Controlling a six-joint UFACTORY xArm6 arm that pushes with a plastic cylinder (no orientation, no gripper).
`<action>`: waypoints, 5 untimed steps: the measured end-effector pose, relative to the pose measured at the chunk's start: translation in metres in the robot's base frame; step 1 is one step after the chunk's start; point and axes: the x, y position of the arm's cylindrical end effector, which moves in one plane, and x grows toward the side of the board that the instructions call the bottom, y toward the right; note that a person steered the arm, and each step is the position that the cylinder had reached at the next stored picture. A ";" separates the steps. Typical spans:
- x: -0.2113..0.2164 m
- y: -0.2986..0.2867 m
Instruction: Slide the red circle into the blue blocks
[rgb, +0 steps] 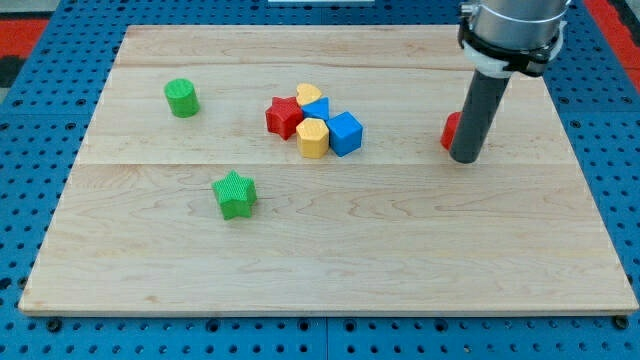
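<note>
The red circle (451, 130) sits at the view's right, mostly hidden behind my rod. My tip (465, 159) rests on the board just right of and below the red circle, touching or nearly touching it. A blue cube (345, 133) lies in a cluster near the middle of the board. A second blue block (317, 108), its shape unclear, sits just behind it in the cluster. The cluster is well to the left of the red circle.
The cluster also holds a red star (284, 116), a yellow heart (309, 94) and a yellow block (313, 138). A green cylinder (182, 98) stands at the upper left. A green star (235, 194) lies lower left. The wooden board (330, 260) ends at a blue pegboard.
</note>
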 end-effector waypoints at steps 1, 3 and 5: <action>-0.011 0.001; -0.044 0.024; -0.079 -0.021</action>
